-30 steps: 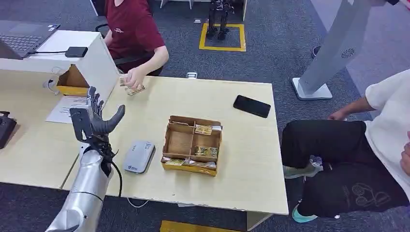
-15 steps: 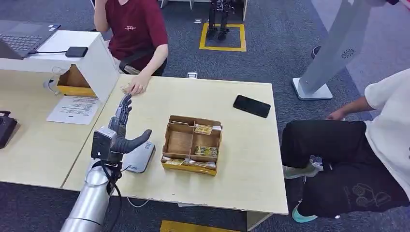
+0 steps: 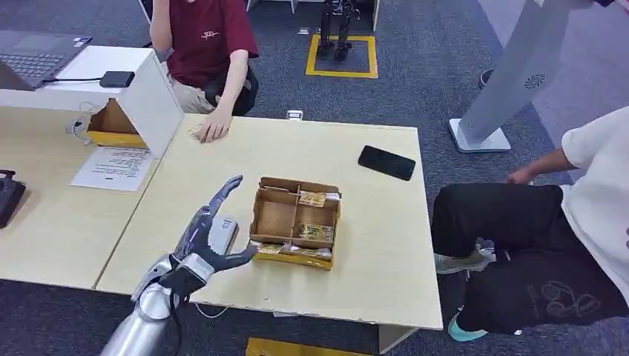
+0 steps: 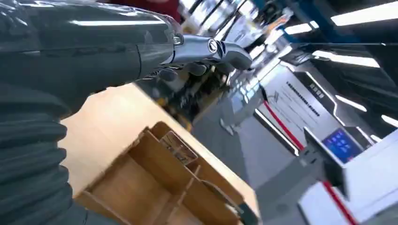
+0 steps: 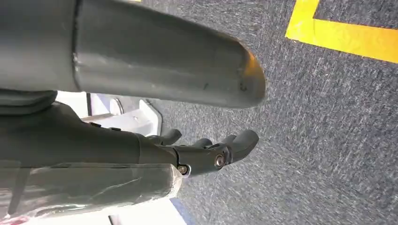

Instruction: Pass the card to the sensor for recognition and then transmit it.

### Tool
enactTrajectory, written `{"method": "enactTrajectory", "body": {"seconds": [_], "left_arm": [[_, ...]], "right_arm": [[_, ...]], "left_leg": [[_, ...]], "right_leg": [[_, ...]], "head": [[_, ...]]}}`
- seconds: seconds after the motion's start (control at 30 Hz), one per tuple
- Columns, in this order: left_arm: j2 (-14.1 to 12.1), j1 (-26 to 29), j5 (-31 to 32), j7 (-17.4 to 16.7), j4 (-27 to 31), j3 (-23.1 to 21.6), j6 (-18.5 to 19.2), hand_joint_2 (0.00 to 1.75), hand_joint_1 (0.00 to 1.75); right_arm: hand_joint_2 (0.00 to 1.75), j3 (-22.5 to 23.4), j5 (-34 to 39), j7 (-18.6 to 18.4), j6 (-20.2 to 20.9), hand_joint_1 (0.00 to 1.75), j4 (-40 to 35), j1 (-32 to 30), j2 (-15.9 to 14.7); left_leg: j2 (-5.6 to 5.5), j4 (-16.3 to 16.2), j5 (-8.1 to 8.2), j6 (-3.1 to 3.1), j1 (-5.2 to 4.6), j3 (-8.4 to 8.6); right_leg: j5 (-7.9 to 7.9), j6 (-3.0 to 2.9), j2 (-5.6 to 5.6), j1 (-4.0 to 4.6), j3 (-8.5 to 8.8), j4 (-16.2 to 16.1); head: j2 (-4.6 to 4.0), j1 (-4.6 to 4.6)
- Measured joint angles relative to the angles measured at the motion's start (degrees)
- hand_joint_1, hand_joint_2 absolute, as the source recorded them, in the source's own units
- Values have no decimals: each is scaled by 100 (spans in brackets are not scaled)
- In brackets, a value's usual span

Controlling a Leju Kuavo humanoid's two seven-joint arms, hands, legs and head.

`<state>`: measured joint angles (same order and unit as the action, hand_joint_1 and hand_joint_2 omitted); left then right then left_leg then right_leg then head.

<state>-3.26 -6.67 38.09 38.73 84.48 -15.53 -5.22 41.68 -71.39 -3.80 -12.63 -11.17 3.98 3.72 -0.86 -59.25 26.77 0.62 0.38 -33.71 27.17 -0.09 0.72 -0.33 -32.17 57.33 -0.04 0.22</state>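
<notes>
My left hand [image 3: 208, 239] hovers well above the table, fingers spread and stretched toward the cardboard box [image 3: 256, 216], holding nothing. It partly covers the grey card sensor [image 3: 227, 230]. The box has compartments with cards: one at its far side [image 3: 312, 198], more along its near side [image 3: 315, 233]. In the left wrist view my left hand [image 4: 94, 51] reaches over the box [image 4: 159, 180], where a card [image 4: 176, 145] stands. My right hand [image 5: 141, 93] hangs over grey carpet, its fingers [image 5: 220, 152] loosely bent and empty.
A person in a red shirt rests a hand [image 3: 213, 130] on cards at the table's far left corner. A black phone [image 3: 386, 162] lies far right. A seated person [image 3: 586, 200] is close to the table's right side. A white partition [image 3: 152, 93] stands left.
My left hand has tipped over from an upright pose at the table's left edge and moved right, over the sensor, toward the box. The person's hand stayed at the far corner.
</notes>
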Motion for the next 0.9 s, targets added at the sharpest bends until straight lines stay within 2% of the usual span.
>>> {"method": "enactTrajectory", "body": {"seconds": [0.03,0.07,0.17,0.37,0.6,0.73,0.9], "left_arm": [[-52,59,529,-98,76,-243,-427,175,0],[-94,95,813,-191,89,-433,-686,175,0],[-269,168,1154,-382,87,-994,-1173,175,0],[-590,298,1014,-374,87,-1510,-1218,175,0],[-717,385,1170,-409,87,-1693,-1356,175,0],[-721,379,1905,-822,4,-1761,-1848,175,0],[-701,266,2629,-1458,-482,-1816,-2535,175,0]], "right_arm": [[0,9,-4,26,-11,0,0,2,0],[0,22,-18,57,-18,0,-2,4,0],[0,50,-81,76,-46,0,-11,11,0],[0,135,-96,-37,-57,0,-22,7,0],[0,168,-107,0,-59,0,-33,9,0],[0,177,-186,20,-59,0,-37,11,2],[0,240,-288,20,-59,0,-37,16,4]], "left_leg": [[-1,0,0,1,-1,-2],[-1,0,1,1,-6,-2],[0,0,1,2,-9,-3],[-1,0,-1,0,-8,-1],[-1,1,-1,0,-8,-3],[-1,0,-1,0,-9,-3],[-1,0,-1,1,-9,-3]], "right_leg": [[1,2,0,-1,-1,0],[1,2,-2,-1,0,0],[0,2,-3,-1,-1,0],[-1,1,-3,-1,-1,2],[-1,1,-3,-1,-4,2],[-1,1,-3,-1,-4,2],[-2,1,-3,-1,-5,2]], "head": [[0,2],[0,0],[0,2],[0,2],[0,2],[0,0],[0,2]]}}
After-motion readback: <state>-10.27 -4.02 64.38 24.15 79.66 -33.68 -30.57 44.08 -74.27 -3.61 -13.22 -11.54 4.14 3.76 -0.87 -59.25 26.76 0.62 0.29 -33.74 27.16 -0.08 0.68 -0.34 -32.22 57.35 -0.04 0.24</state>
